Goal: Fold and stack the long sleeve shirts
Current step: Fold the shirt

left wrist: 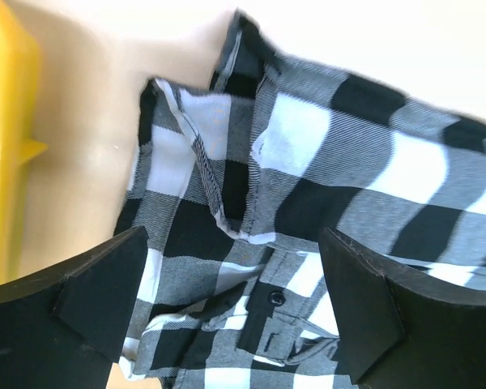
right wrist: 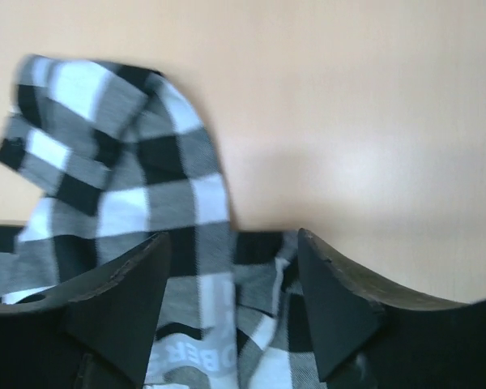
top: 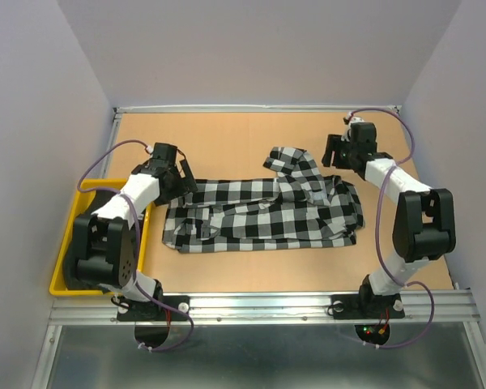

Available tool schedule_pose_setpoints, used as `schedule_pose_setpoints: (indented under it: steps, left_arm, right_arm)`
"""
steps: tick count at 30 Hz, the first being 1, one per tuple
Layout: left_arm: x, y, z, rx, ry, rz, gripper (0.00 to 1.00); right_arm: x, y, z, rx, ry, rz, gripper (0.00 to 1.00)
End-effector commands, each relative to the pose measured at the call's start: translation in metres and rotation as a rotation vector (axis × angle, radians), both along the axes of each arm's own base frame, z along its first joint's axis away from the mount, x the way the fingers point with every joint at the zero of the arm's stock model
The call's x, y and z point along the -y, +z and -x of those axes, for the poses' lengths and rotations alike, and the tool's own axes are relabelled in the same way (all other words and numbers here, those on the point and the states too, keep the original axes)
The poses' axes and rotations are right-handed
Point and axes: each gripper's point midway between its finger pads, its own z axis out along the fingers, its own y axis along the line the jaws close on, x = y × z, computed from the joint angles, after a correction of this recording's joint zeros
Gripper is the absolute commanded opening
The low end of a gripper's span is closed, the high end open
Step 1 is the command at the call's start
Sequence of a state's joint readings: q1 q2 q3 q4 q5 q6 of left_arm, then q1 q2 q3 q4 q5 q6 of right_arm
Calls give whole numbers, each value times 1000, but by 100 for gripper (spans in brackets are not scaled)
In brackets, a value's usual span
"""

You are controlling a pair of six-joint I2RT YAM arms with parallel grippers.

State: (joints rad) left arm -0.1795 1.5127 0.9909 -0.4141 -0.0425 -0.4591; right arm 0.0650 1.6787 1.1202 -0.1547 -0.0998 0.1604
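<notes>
Beneath the left jaws and right jaws, both apart, lies the checked shirt [top: 263, 215], ungripped.

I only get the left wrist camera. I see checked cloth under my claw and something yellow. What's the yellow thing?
Observer: A yellow bin, sitting at the left edge of the table.
Operator: Where's the other claw?
Observer: The right claw hovers open over the far right corner of the checked shirt, holding nothing.
Operator: Is the shirt folded?
Observer: Partly. It lies as a long band across the table, with one piece poking toward the far edge.
</notes>
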Motion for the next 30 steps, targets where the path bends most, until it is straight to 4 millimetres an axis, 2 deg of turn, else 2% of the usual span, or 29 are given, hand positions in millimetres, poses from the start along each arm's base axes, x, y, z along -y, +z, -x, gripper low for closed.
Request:
schedule_pose_setpoints:
  steps: [1, 4, 5, 8, 10, 14, 18, 20, 24, 26, 30]
  left_arm:
    - [-9, 47, -17, 162, 33, -31, 99]
    - [-14, 65, -19, 254, 32, -47, 99]
    - [-18, 69, -18, 275, 38, -60, 99]
    - [-23, 83, -13, 352, 28, -83, 99]
    - [-25, 87, -7, 398, 17, -88, 99]
    - [-30, 88, 1, 446, 12, -102, 97]
    - [-31, 70, 8, 436, -5, -116, 96]
    - [-30, 67, 9, 433, -18, -113, 97]
    - [-30, 73, 7, 469, -16, -110, 96]
    - [-30, 74, 7, 477, -15, -109, 96]
    - [-30, 77, 6, 489, -14, -107, 96]
  right_arm:
    - [-44, 61, -24, 197, 227, 126, 72]
    - [-76, 65, -33, 229, 323, 200, 72]
    - [-93, 61, -36, 226, 364, 217, 72]
    - [-111, 53, -42, 228, 420, 278, 72]
    - [-130, 44, -47, 228, 473, 302, 70]
    - [-163, 31, -53, 231, 552, 313, 68]
    - [-185, 9, -64, 215, 603, 329, 68]
    - [-192, 2, -65, 207, 619, 321, 68]
    - [-196, -19, -68, 172, 630, 317, 66]
    - [-198, -23, -70, 168, 632, 317, 65]
    - [-203, -42, -71, 140, 656, 302, 60]
